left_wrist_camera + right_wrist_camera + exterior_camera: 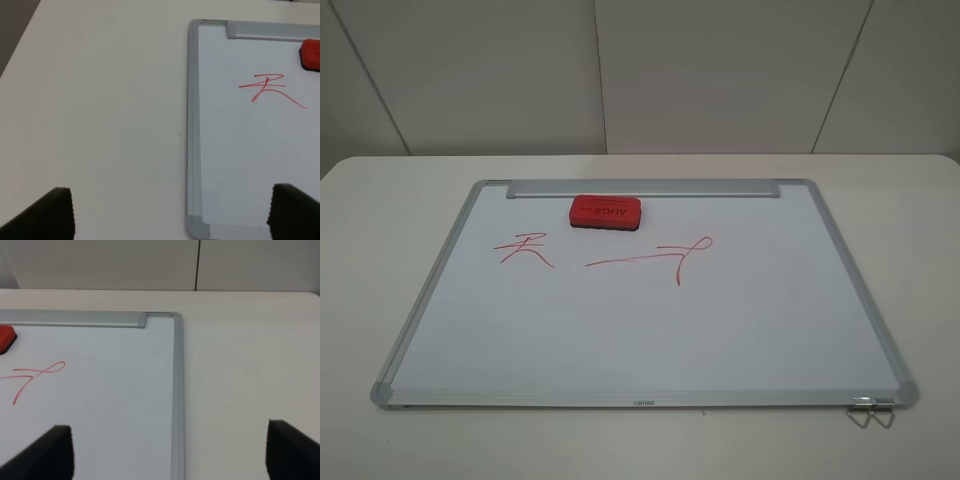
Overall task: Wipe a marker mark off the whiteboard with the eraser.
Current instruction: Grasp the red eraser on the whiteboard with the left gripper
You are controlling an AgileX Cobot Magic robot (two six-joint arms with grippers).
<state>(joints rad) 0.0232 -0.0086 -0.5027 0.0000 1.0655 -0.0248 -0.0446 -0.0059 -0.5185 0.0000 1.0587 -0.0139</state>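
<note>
Two red drawings lie on the board (640, 330): the mark (523, 250), a small scribble of crossing strokes toward the left, and a longer line (655, 258) ending in a loop to its right. The eraser (605, 211) rests on the board just beside the tray strip (643, 188) at the far edge, near the mark but apart from it. The left gripper (170, 215) hangs by the board's left edge, fingers spread wide and holding nothing. The right gripper (170, 452) is likewise spread by the right edge.

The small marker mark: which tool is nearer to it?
Left. The left tool is over the whiteboard's edge beside the marker mark; the right tool is over the opposite edge.
</note>
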